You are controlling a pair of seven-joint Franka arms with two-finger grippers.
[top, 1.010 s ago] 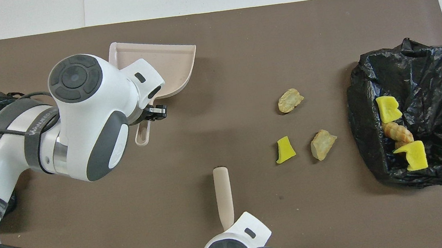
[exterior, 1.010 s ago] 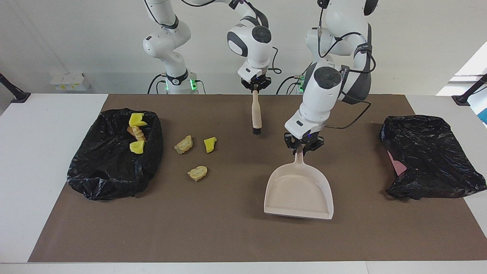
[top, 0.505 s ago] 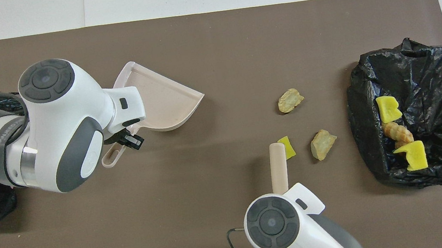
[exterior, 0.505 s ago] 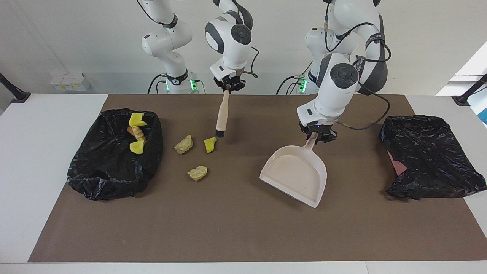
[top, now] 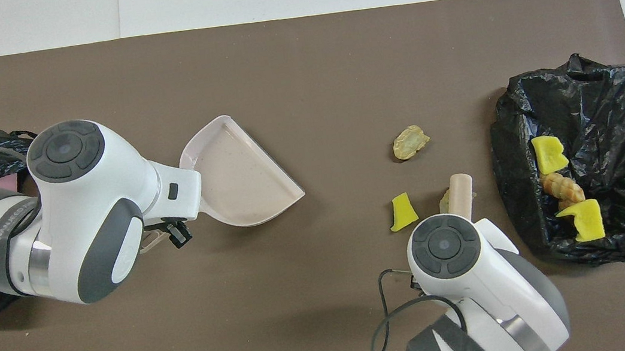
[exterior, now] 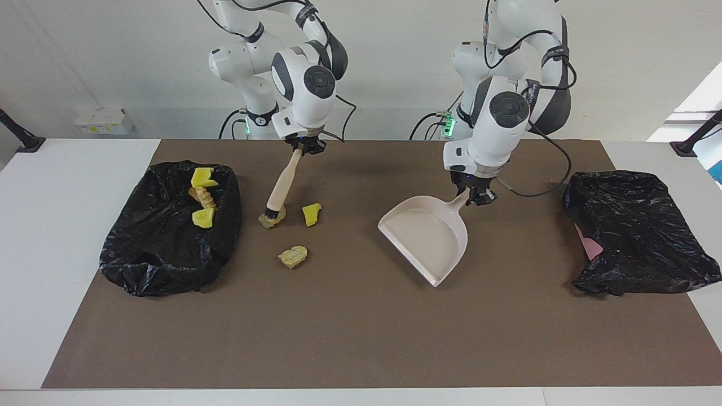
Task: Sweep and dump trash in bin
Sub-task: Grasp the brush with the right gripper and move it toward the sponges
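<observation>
Trash: three spongy torn chunks (exterior: 293, 256) loose on the brown mat near the crinkled black bag (exterior: 163, 248), which holds more. Right gripper (exterior: 305, 148), fingers clamped on the wooden brush (exterior: 280, 189), slants its bristles onto the tan chunk (exterior: 273, 221). Left gripper (exterior: 476, 195), fingers closed on the smooth plastic dustpan (exterior: 426, 237), angles its mouth toward the chunks to catch them.

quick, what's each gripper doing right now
Left gripper: shut on the dustpan handle.
Right gripper: shut on the brush, bristles at a tan chunk.
</observation>
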